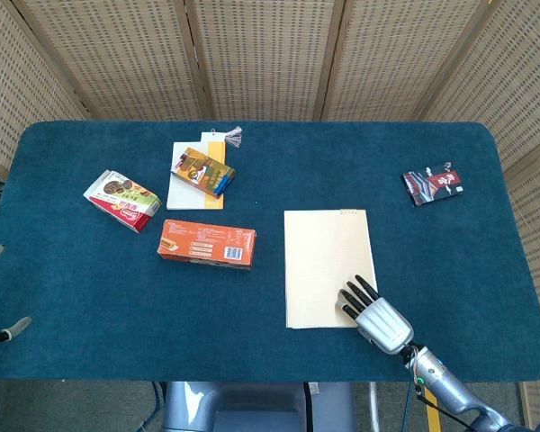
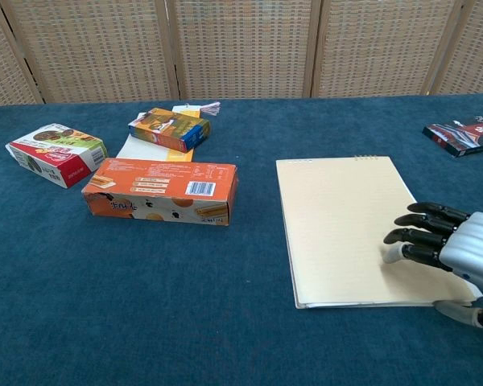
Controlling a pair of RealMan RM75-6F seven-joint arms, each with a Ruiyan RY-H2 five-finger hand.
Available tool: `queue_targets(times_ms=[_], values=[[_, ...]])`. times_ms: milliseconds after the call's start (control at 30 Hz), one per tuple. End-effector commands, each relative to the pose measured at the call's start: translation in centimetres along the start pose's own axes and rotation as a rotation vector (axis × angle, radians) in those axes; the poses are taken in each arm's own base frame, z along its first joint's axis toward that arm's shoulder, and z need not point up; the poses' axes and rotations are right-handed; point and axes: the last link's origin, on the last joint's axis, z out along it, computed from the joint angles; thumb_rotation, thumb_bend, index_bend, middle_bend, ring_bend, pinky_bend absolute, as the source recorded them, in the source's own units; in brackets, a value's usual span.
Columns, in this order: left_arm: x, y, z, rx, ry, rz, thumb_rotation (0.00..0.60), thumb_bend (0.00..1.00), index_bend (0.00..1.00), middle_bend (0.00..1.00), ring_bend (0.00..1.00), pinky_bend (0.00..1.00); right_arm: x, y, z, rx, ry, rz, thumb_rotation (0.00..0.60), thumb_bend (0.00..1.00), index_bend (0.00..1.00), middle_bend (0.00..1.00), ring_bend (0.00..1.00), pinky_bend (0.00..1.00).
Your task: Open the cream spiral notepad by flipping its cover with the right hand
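Observation:
The cream spiral notepad (image 1: 327,261) (image 2: 346,221) lies flat on the blue table, cover up, with its wire binding at the far edge. My right hand (image 1: 376,317) (image 2: 449,248) rests at the pad's near right corner. Its dark fingers (image 2: 414,227) stretch leftward and touch the cover. A pale fingertip (image 2: 393,255) touches the cover below them. Nothing is gripped, and no corner of the cover is raised. My left hand shows only at the left edge of the head view.
An orange snack box (image 1: 207,244) (image 2: 161,191) lies left of the pad. Farther left and back are a red-and-white box (image 1: 121,200), a small colourful box (image 1: 205,171) on a yellow-white booklet (image 1: 184,192), and a dark packet (image 1: 433,186) at the right.

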Motion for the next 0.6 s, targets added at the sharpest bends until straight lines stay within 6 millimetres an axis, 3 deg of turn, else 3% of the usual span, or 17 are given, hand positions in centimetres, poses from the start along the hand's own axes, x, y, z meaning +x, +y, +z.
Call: queue_targets(times_ms=[33, 600], values=[[0.0, 0.0, 0.0, -0.001, 0.000, -0.001, 0.600, 0.00, 0.00, 0.00, 0.00, 0.00, 0.1, 0.0, 0.3, -0.014, 0.019, -0.010, 0.600, 0.44, 0.24, 0.19, 0.15, 0.08], [-0.1, 0.1, 0.0, -0.001, -0.008, 0.003, 0.600, 0.00, 0.00, 0.00, 0.00, 0.00, 1.2, 0.7, 2.8, -0.049, 0.040, -0.030, 0.600, 0.45, 0.24, 0.19, 0.15, 0.09]])
